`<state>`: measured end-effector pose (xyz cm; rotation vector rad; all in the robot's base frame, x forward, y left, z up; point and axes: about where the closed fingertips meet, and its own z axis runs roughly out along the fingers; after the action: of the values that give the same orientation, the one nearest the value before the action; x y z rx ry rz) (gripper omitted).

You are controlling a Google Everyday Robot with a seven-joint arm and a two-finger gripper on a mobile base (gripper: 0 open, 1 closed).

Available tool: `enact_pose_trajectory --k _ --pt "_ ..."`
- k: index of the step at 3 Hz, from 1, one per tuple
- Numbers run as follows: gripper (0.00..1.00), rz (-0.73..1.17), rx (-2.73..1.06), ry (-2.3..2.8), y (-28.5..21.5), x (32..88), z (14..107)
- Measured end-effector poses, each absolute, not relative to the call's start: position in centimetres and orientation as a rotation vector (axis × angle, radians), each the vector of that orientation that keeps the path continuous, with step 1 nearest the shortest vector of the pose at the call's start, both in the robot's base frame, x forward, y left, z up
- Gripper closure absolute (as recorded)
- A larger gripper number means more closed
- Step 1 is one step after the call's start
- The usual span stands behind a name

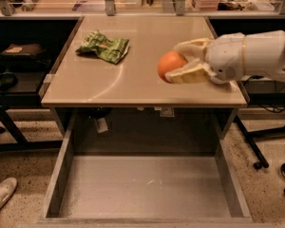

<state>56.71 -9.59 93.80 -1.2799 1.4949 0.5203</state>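
Observation:
An orange (pixel 169 64) is held between the two cream fingers of my gripper (pixel 183 61), which is shut on it. The white arm reaches in from the right edge of the view. Gripper and orange hang above the right front part of the tan tabletop (pixel 133 70), close to its front edge. A crumpled green chip bag (pixel 104 45) lies on the table's left back part, well away from the gripper. The white bowl seen earlier is hidden behind the arm.
Below the table's front edge an open grey drawer (pixel 145 186) gapes toward me. Black shelving (pixel 19 56) stands at the left, a black stand leg (pixel 256 146) at the right. A shoe (pixel 2 196) rests on the floor at lower left.

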Motion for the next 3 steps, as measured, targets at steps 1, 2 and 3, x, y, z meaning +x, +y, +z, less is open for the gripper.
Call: enact_pose_trajectory --k 1,2,3 --pt "1.00 0.406 -1.314 1.557 -12.5 50.3 92.5" --pt "1.00 0.344 -1.340 1.675 -13.6 44.7 88.0" --pt "1.00 0.352 -1.355 1.780 -12.6 41.7 82.2"
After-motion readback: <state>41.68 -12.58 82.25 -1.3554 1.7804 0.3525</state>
